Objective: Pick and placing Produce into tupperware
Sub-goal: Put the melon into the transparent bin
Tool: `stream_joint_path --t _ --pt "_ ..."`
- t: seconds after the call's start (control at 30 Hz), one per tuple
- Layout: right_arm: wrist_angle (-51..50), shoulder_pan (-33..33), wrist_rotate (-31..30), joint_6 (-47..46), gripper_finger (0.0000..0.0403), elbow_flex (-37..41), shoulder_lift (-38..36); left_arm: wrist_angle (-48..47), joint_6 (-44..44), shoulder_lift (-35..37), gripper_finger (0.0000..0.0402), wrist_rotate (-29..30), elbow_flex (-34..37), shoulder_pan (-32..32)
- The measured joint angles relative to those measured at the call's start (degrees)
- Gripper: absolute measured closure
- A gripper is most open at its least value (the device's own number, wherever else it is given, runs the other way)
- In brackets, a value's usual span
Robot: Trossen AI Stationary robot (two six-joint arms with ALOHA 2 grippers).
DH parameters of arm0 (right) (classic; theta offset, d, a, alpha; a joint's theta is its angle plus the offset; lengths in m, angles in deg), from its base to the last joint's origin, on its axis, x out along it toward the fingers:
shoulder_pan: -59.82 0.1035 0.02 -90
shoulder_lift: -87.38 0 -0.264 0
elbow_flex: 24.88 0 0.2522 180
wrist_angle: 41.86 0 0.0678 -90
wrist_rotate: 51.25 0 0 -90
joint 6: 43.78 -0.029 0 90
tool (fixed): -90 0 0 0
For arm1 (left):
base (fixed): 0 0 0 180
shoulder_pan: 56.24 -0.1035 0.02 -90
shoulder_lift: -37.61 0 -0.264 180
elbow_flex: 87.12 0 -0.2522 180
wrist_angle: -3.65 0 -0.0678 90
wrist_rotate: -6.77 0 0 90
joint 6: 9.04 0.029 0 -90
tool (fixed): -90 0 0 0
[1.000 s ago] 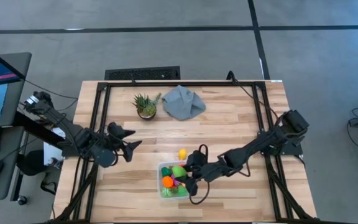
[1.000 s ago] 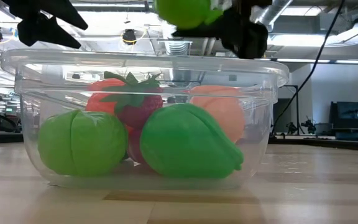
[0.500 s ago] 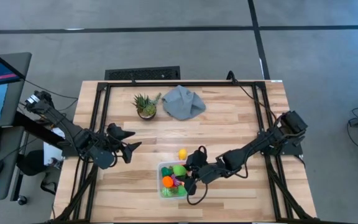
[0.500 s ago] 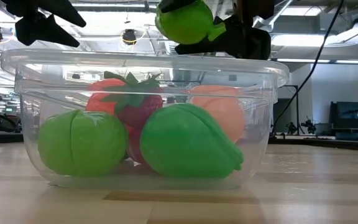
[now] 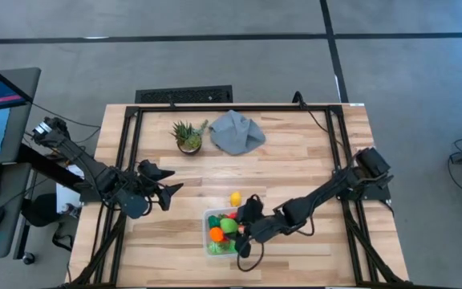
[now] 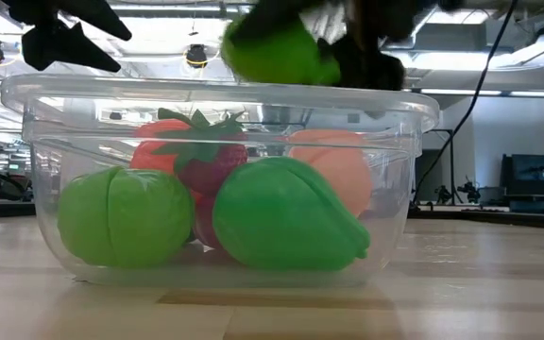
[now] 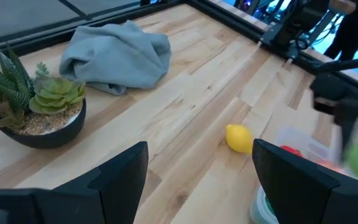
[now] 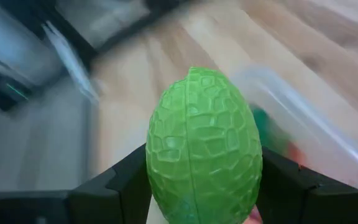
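Observation:
The clear tupperware (image 5: 212,245) (image 6: 215,179) stands near the table's near edge and holds several toy fruits: green, red, orange. My right gripper (image 5: 244,229) (image 8: 204,171) hovers over the tupperware's rim, shut on a bumpy green fruit (image 8: 202,149) (image 6: 274,52). A yellow lemon (image 5: 235,198) (image 7: 239,138) lies on the wood just beyond the tupperware. My left gripper (image 5: 167,189) (image 7: 197,171) waits open, in the air to the left of the tupperware. My right gripper pinches the bumpy green fruit between its two fingers (image 8: 126,183), one on each of its long sides (image 8: 160,168). The fruit is lifted clear, just above the tupperware's rim (image 6: 253,94) and the fruits inside.
A spiky potted plant (image 5: 188,136) (image 7: 33,106) and a crumpled grey cloth (image 5: 237,132) (image 7: 117,56) sit toward the far edge. Black frame rails (image 5: 127,160) run along the table's left and right sides. Bare wood lies between the cloth and the tupperware.
My right gripper has carried the green fruit down and toward the table's near edge, over the tupperware; it stays shut on it. In the low view the fruit has sunk toward the rim and shows blurred.

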Motion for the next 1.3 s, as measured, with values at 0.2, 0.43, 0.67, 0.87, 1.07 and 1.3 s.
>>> stream_joint_path --t 0.2,0.43,0.67,0.87,1.07,1.3 --pt "-6.99 0.57 -0.73 2.63 0.0154 -4.01 2.75 0.38 -1.18 -1.98 0.0123 -0.5 -0.02 0.14" --pt "-12.02 0.85 -0.72 2.76 0.0154 -8.27 6.09 1.59 -1.91 -5.87 0.0123 -1.38 -0.02 0.51" --pt "-13.41 0.87 -2.84 2.32 0.0154 -8.39 5.92 4.12 -1.89 -8.35 0.0123 0.2 -0.02 1.91" --pt "-13.8 0.41 -1.5 2.34 0.0154 -8.36 5.97 4.34 -2.26 -8.66 0.0123 0.15 0.0 2.09" --pt "-13.87 0.04 -0.13 2.32 0.0154 -8.36 5.97 4.34 -2.26 -8.66 0.0123 0.17 0.0 2.09" --pt "-13.87 -0.31 0.28 2.32 0.0153 -8.36 5.97 4.34 -2.39 -8.66 0.0123 0.11 0.0 2.09"
